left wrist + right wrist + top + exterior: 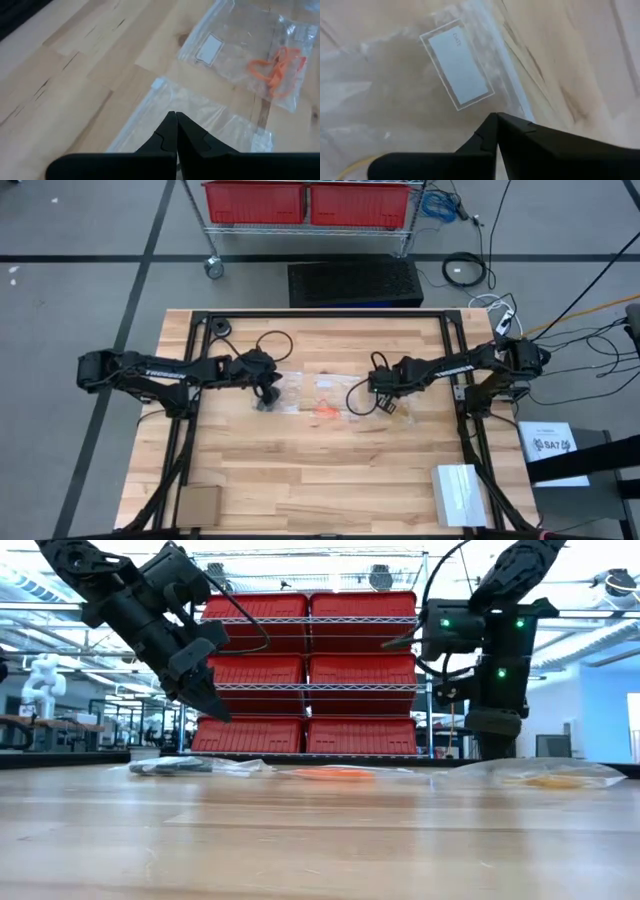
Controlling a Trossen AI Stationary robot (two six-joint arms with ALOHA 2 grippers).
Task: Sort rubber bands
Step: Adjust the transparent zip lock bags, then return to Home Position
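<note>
Hovering with tips pressed together, both end effectors, left [176,120] and right [496,120], partly hide clear bags [200,115].

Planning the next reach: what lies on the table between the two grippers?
In the high view, between the left gripper and the right gripper lies a clear bag holding orange rubber bands; otherwise bare wood.

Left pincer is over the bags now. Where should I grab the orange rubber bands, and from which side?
The orange rubber bands lie flat in a tangle inside a clear bag, so the film covers them. I would come straight down and pinch the middle of the tangle, where the loops cross, through the film. The left pincer is shut and must open first. The right pincer hangs shut over another bag.
</note>
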